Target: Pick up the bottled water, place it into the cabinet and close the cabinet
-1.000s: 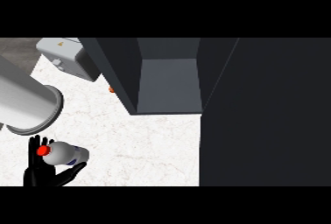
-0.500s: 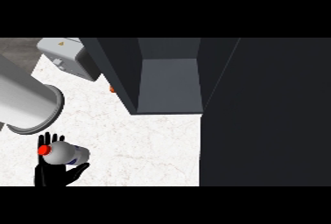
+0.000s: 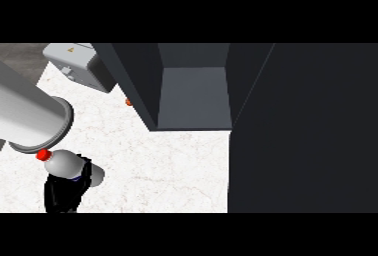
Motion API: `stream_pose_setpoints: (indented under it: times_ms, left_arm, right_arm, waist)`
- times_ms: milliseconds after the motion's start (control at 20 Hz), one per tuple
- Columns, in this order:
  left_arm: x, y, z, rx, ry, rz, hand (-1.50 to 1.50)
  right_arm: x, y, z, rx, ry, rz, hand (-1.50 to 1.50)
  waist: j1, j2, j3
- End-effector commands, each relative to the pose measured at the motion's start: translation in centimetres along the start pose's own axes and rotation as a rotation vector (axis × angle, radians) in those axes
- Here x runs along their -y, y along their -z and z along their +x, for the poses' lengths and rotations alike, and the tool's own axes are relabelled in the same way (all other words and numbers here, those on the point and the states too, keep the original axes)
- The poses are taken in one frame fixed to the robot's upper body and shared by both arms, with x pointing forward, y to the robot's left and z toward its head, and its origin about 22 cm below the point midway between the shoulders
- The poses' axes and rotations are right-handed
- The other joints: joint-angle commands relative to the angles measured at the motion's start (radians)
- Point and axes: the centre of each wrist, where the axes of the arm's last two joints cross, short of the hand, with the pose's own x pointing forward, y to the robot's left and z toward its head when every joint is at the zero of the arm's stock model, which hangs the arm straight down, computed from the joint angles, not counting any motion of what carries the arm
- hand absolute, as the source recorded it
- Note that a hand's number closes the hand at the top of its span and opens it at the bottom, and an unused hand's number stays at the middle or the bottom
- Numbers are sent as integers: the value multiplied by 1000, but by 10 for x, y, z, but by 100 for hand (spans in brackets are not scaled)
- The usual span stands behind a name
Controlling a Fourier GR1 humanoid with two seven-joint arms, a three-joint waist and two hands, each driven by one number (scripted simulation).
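The bottled water [image 3: 71, 165], pale grey with a red cap [image 3: 43, 155], lies tilted at the lower left over the white marble counter [image 3: 170, 170], its cap pointing up and left. My left hand [image 3: 65, 194] is under and behind it, with black fingers curling up its right side. A grey cylindrical object stands at the left edge above the bottle. The cabinet [image 3: 193, 95] stands open at the top centre, showing a grey inner floor. Its dark door [image 3: 303, 130] fills the right side. The right hand does not show.
A grey box-shaped appliance [image 3: 77, 65] with a yellow mark stands at the top left of the counter. A small orange object [image 3: 128, 102] peeks out by the cabinet's left wall.
The bottle has shifted slightly up the view, its red cap now nearer the grey cylindrical object's base. The fingers that stood behind the bottle now wrap closer round it.
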Motion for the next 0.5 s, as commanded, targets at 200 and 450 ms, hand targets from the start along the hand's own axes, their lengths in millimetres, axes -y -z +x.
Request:
stream_pose_setpoints:
  times_ms: [200, 450]
  left_arm:
    - [32, 5, -13, 31, 16, -103, 150]
    - [78, 5, -29, -40, -21, -284, 150]
  right_arm:
    - [2, 3, 24, 97, 13, -8, -150]
    - [-2, 5, 17, 53, 7, 22, -150]
  waist:
    - [-3, 0, 0]
    - [-2, 0, 0]
